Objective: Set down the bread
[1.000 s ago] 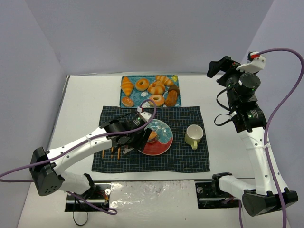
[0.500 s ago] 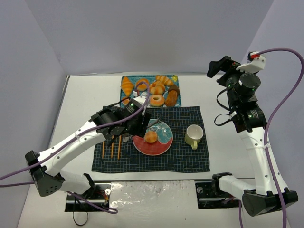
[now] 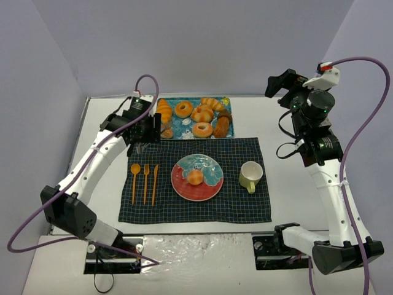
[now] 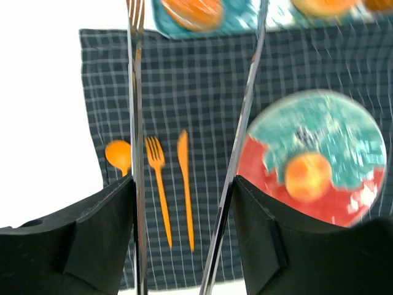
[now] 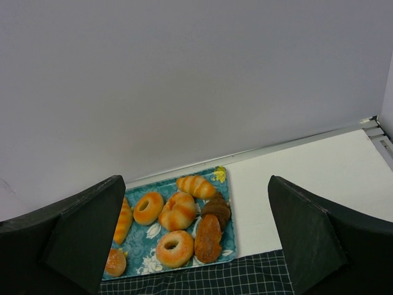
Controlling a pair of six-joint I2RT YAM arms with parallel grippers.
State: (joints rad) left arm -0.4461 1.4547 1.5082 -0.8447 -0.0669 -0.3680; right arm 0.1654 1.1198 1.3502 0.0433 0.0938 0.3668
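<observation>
From above, the small round orange-tan bun (image 3: 195, 177) lies free on the round red-and-teal plate (image 3: 184, 192), mid-way along the dark checked cloth mat (image 3: 245, 206) by the desk's near edge. The left gripper (image 3: 149, 130) hangs over the left end of the teal patterned tray (image 3: 182, 125) at the far edge. The right gripper (image 3: 279, 86) is high over the far right corner.

In the left wrist view, the left gripper (image 4: 183, 184) is clamped on long metal tongs (image 4: 135, 123), whose blades are apart and empty. The bun (image 4: 307, 176) sits on the plate (image 4: 344, 212), with orange plastic cutlery (image 4: 157, 172) to the left of it.

In the right wrist view, the right gripper (image 5: 196, 181) is spread wide with nothing between its fingers.

Placing looks done. The likely next move is drawing the tongs back, lifted clear of the pastries.
</observation>
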